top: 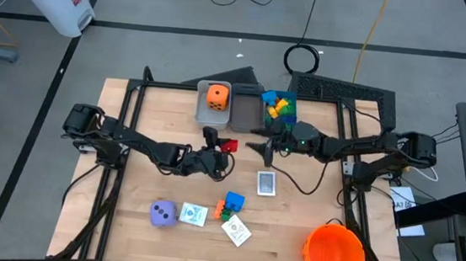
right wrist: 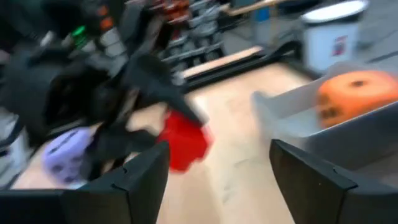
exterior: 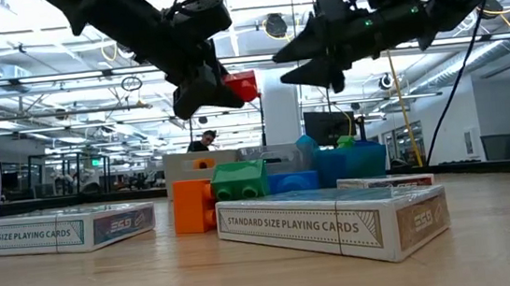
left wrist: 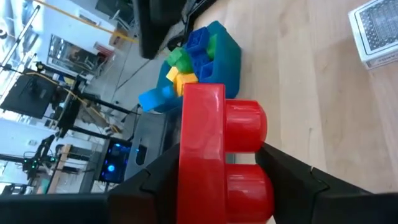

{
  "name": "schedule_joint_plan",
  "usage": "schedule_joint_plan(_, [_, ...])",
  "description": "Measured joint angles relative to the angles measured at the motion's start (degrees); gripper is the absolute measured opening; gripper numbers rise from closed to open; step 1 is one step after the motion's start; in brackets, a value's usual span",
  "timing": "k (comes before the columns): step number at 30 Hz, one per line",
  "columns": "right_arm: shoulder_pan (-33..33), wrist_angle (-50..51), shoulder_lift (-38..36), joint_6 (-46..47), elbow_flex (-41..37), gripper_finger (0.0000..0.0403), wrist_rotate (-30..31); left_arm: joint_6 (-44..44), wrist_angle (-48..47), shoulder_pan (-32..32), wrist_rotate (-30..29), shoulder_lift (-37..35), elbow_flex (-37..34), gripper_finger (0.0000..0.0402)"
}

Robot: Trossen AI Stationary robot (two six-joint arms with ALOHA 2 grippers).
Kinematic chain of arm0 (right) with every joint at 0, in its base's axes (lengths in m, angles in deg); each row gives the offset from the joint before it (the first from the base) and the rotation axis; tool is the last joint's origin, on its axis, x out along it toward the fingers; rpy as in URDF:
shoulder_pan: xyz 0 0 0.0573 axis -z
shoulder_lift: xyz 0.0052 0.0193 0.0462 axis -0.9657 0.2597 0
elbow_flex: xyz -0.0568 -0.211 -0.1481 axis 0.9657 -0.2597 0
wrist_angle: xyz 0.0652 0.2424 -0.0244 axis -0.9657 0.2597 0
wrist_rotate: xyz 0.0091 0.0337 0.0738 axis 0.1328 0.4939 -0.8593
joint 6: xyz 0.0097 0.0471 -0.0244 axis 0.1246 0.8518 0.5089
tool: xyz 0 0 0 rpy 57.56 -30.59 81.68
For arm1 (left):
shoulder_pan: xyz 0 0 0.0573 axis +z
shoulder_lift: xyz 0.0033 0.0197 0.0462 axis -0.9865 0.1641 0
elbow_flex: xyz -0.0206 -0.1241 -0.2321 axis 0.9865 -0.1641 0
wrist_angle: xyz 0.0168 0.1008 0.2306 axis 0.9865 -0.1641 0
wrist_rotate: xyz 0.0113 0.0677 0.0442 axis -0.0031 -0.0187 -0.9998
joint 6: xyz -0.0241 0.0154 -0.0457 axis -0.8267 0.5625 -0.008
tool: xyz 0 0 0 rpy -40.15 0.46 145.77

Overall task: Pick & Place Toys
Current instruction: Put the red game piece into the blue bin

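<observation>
The left tool (top: pixel 220 158) is raised above the middle of the counter (top: pixel 123 222), its two fingers clamped on one red block (left wrist: pixel 217 155), which hangs clear of the wood. The right tool (top: pixel 266 153) hovers just beside it, near the bins, with its fingers spread and nothing between them. At the far edge of the counter, one grey bin (top: pixel 212 112) holds a single orange die (top: pixel 217 96), and next to it a blue bin (top: pixel 279 107) holds a heap of blue, yellow and green blocks (top: pixel 278 107); their number cannot be told. On the near half of the counter lie one purple die (top: pixel 163 214), one cluster of joined blocks (top: pixel 230 204) in blue, orange and green, and three packs of playing cards: one card pack (top: pixel 266 183) near the middle, a second pack (top: pixel 193 214) just beside the purple die, and a third pack (top: pixel 236 230) just in front of the joined blocks. One orange bucket (top: pixel 334 253) stands at the near right corner, well apart from the toys.
</observation>
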Motion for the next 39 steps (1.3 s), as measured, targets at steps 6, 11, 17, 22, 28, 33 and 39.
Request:
schedule_joint_plan(6, [-1.4,-2.4,4.3,0.5,1.8,0.0296,-2.2,-0.5,0.2,0.0,0.0,0.0,0.0,0.0174])
schedule_joint_plan(11, [-1.6,-2.4,9.0,1.2,5.3,0.0303,-11.0,-1.1,0.3,0.0,-0.8,0.0,0.0,0.0189])
schedule_joint_plan(17, [-1.6,-4.9,13.0,2.3,7.3,0.0294,-8.9,-1.3,-0.3,0.1,-2.8,0.0,-0.1,0.0185])
schedule_joint_plan(22, [-1.5,-8.5,14.8,4.8,7.3,0.0291,-8.9,-1.5,-0.7,0.0,-4.2,0.0,-0.1,0.0174])
schedule_joint_plan(28, [-1.7,-8.7,13.6,-7.1,7.0,0.0287,-9.2,-4.2,-0.6,-0.6,-7.4,0.0,0.0,0.0185])
schedule_joint_plan(33, [-3.2,-8.4,12.3,-25.1,5.5,0.0280,-9.3,-8.6,-1.4,-0.6,-6.9,0.0,0.0,0.0187])
schedule_joint_plan(39, [-5.9,-8.7,12.1,-36.9,4.2,0.0271,-6.9,-12.2,-1.9,-0.4,-2.3,0.0,0.0,0.0175])
